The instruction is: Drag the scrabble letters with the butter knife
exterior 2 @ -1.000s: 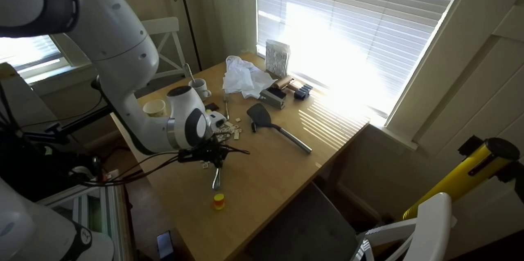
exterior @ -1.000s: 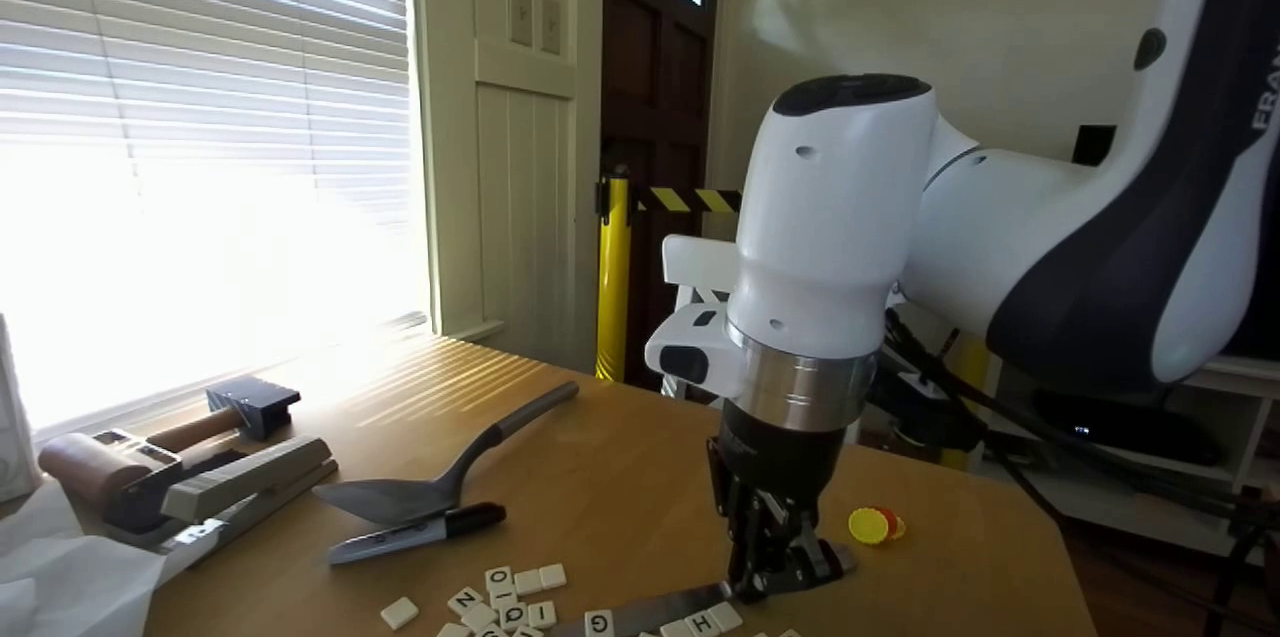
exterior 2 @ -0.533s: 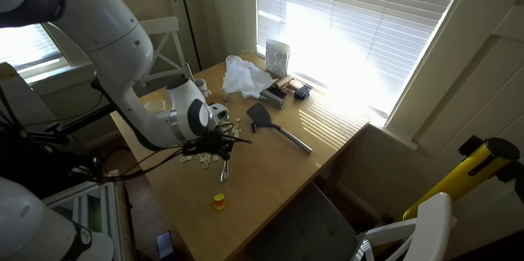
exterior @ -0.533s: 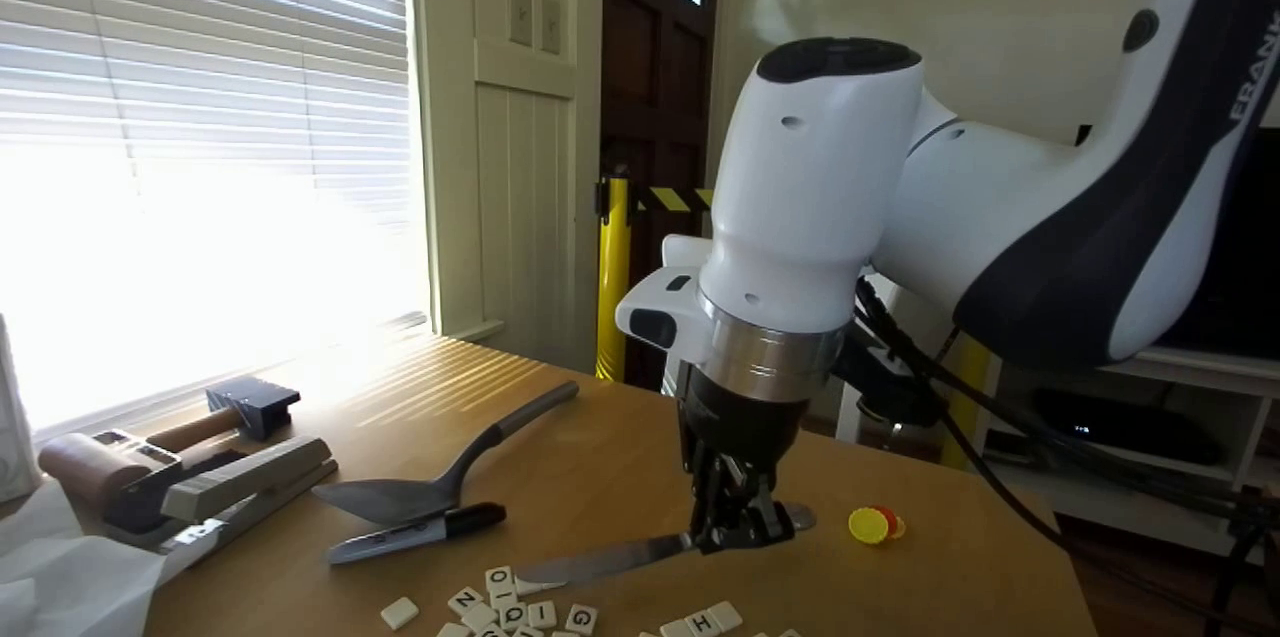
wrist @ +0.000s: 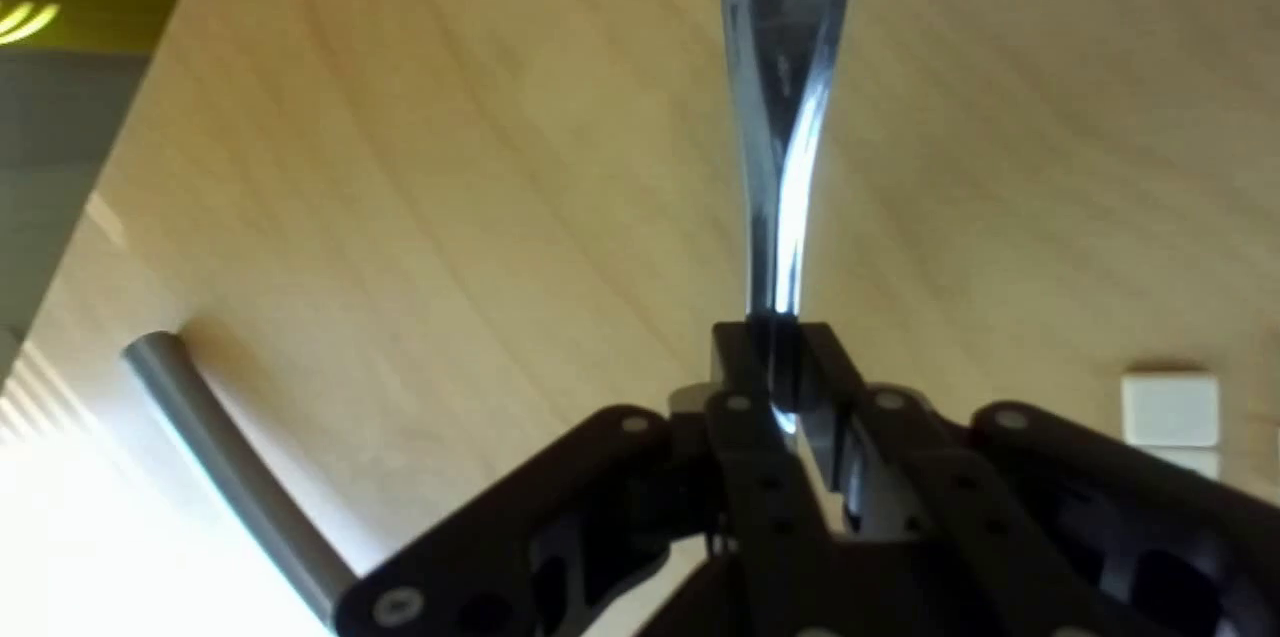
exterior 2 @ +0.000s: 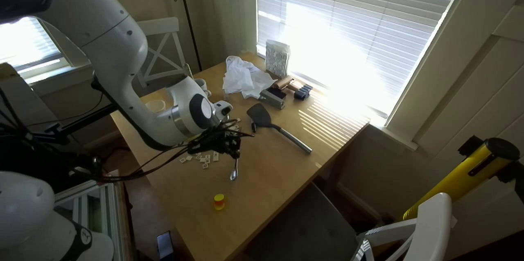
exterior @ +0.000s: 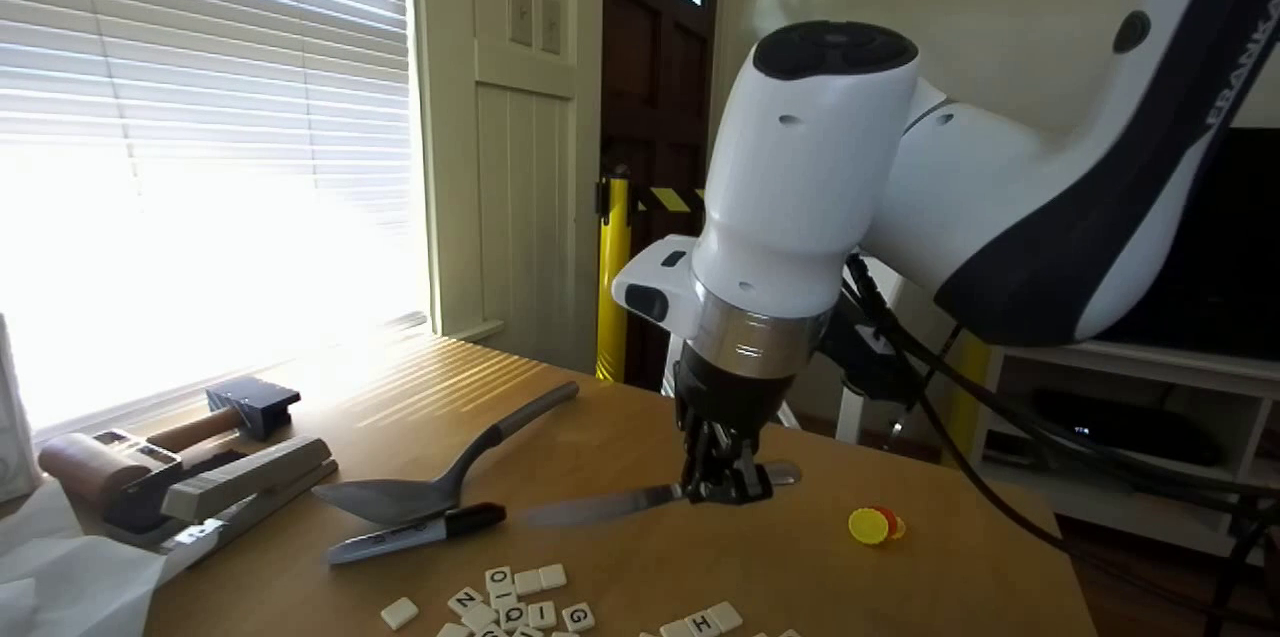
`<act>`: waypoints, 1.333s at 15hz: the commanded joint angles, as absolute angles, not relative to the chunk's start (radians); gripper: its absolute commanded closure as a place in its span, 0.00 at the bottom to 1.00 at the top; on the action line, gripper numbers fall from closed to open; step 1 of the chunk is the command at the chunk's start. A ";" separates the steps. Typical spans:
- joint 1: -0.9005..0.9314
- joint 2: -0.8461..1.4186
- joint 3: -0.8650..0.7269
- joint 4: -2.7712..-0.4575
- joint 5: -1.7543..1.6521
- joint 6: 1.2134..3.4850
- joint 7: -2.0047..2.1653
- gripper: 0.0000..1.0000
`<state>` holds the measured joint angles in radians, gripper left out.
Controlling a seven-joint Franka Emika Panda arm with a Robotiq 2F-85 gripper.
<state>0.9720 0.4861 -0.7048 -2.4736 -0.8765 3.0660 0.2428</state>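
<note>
My gripper (exterior: 726, 489) is shut on the silver butter knife (exterior: 600, 508), seen in both exterior views and gripped near the middle. The blade points left in this exterior view, close to the marker, apart from the tiles. The handle end (exterior 2: 234, 171) points toward the near part of the table in an exterior view. In the wrist view the jaws (wrist: 775, 362) pinch the knife (wrist: 787, 67), its handle stretching away; the blade is hidden. The cream scrabble letters (exterior: 512, 614) lie scattered on the table below the blade. Some show in an exterior view (exterior 2: 204, 158) and two at the right of the wrist view (wrist: 1170, 409).
A black marker (exterior: 418, 534) and a dark spatula (exterior: 440, 477) lie beyond the tiles. A stapler (exterior: 250, 487), a wooden-handled mallet (exterior: 205, 429) and white plastic (exterior 2: 243, 76) are near the window. A yellow-red disc stack (exterior 2: 219, 201) stands near the handle end. Mug (exterior 2: 201, 85) at back.
My gripper, still holding the knife, has moved up and left in an exterior view, rightward in an exterior view. The blade has left the tiles. The G tile has shifted slightly left.
</note>
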 commanded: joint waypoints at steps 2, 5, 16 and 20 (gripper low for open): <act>1.188 0.596 -0.894 -2.431 -0.938 3.096 0.425 0.96; 1.263 0.665 -0.934 -2.435 -0.923 3.118 0.467 0.96; 1.423 0.859 -0.978 -2.442 -0.745 3.163 0.375 0.96; 1.397 0.841 -0.929 -2.457 -0.643 3.145 0.230 0.96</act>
<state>1.4080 0.8458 -0.9522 -2.4432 -0.7231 3.1409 0.3446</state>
